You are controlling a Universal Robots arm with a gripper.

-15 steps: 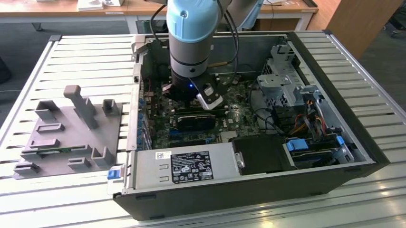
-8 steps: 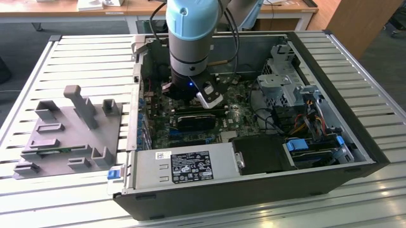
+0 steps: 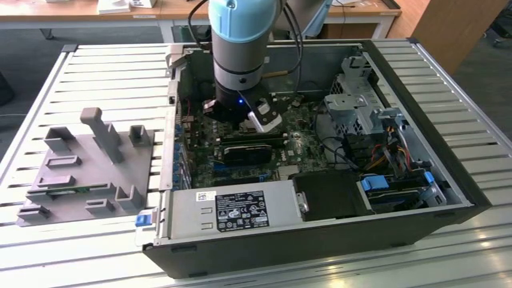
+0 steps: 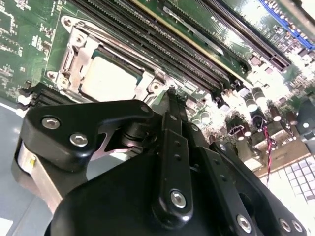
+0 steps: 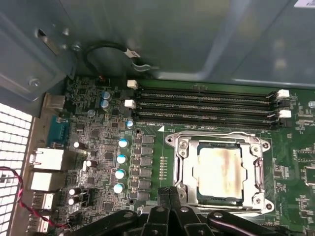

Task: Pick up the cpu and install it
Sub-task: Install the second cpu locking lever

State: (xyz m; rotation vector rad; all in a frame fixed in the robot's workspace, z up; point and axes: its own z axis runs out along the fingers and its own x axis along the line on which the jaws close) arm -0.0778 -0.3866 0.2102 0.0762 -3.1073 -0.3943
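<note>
You see bright, even light on the pale slatted metal table (image 3: 104, 66), while the open black computer case (image 3: 320, 240) stays shadowed inside. In the second wrist view, glare washes out the green circuit board (image 4: 275, 19) and the black metal hand (image 4: 170, 93) looks soft up close.

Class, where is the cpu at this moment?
The cpu sits in the metal-framed socket on the motherboard, beside the memory slots, in both wrist views, just beyond the gripper.

The silver-topped cpu (image 5: 219, 171) lies flat, seated in its socket (image 5: 256, 147).
</note>
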